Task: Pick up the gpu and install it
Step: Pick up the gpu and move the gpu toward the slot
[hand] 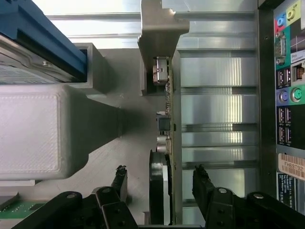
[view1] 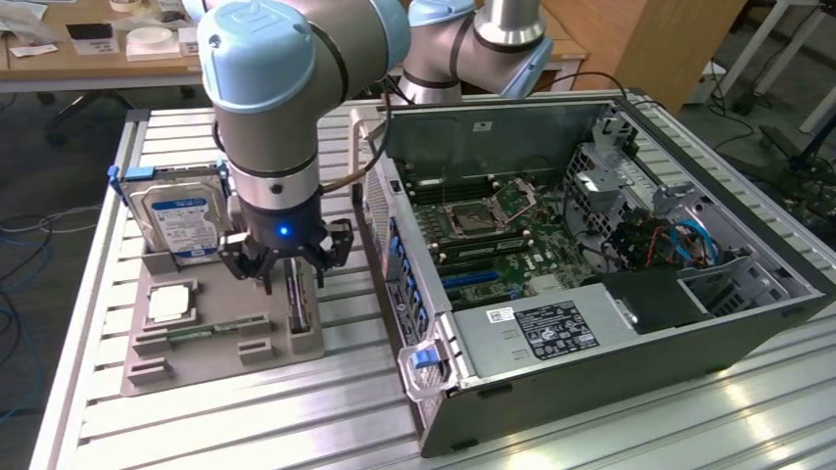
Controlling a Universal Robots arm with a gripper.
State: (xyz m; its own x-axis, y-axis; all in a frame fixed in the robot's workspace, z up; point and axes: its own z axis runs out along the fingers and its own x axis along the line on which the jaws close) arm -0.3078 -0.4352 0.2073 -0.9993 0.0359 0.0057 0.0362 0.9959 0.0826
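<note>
Claw [hand: 159, 177] spread wide, straddling the gpu [hand: 167, 119], which stands on edge in its holder [view1: 183, 377] on the table [view1: 157, 431]. Risk: uneven finger contact could tilt or jam it.

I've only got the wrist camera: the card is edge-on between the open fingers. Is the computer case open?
Observer: Yes. The computer case lies with its side off on the exterior view's right, motherboard exposed.
Operator: Any slots for it?
Observer: Blue slots show on the board, apparently empty.
Operator: What else sits in the tray?
Observer: A processor chip lies flat, to the exterior view's left of the gpu and gripper.
</note>
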